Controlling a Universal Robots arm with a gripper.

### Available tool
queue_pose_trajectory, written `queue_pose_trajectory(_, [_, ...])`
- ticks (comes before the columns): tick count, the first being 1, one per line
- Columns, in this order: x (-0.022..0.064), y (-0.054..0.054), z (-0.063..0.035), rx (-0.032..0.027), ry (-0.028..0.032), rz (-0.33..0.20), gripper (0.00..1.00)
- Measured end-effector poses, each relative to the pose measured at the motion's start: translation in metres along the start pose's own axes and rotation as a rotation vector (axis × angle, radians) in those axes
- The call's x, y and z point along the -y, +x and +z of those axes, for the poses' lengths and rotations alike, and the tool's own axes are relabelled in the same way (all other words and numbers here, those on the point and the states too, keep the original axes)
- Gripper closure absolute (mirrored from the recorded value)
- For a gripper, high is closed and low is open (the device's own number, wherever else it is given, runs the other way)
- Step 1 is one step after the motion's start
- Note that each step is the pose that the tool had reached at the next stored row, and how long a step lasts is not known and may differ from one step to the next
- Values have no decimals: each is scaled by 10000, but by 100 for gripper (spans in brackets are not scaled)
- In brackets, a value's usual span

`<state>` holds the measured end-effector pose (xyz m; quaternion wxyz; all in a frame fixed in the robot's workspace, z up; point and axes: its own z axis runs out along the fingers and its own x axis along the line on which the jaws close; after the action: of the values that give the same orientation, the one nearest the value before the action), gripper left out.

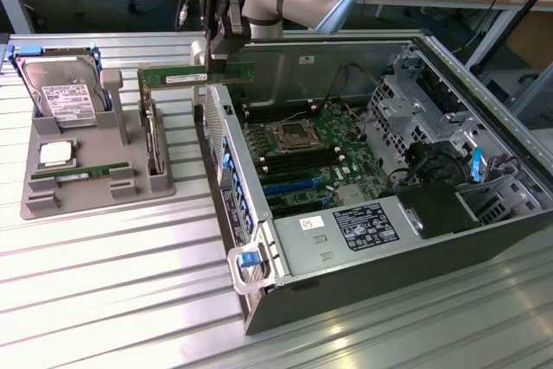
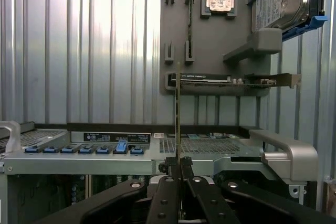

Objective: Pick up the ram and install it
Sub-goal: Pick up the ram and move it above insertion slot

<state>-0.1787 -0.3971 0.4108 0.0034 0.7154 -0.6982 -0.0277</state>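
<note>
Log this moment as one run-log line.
gripper: shut on ram | ram: held in air between parts tray and open computer case | install: not yet done

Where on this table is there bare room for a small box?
The ribbed table is bare at the exterior view's lower left, bordered by the grey tray and the computer case. Tray and case interior are crowded. The pincer holds the ram above their gap.

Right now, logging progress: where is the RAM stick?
Left of centre in the exterior view, the RAM stick is clamped in the gripper, midair between the grey tray and the computer case.
</note>
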Motion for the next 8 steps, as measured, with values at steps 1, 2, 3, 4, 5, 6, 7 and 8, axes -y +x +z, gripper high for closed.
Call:
queue_pose_trajectory(1, [6, 0, 0, 0, 0, -1, 88])
queue_pose_trajectory(2, [12, 0, 0, 0, 1, 0, 88])
queue_pose_trajectory(3, [16, 0, 0, 1, 1, 0, 88])
queue_pose_trajectory(4, [23, 0, -1, 0, 0, 0, 88])
queue_pose_trajectory(5, [36, 1, -1, 0, 1, 0, 88])
queue_pose_trajectory(6, [44, 1, -1, 0, 0, 0, 88])
queue_pose_trajectory(7, [52, 1, -2, 1, 1, 0, 88])
queue_pose_trajectory(8, [58, 1, -2, 0, 0, 0, 88])
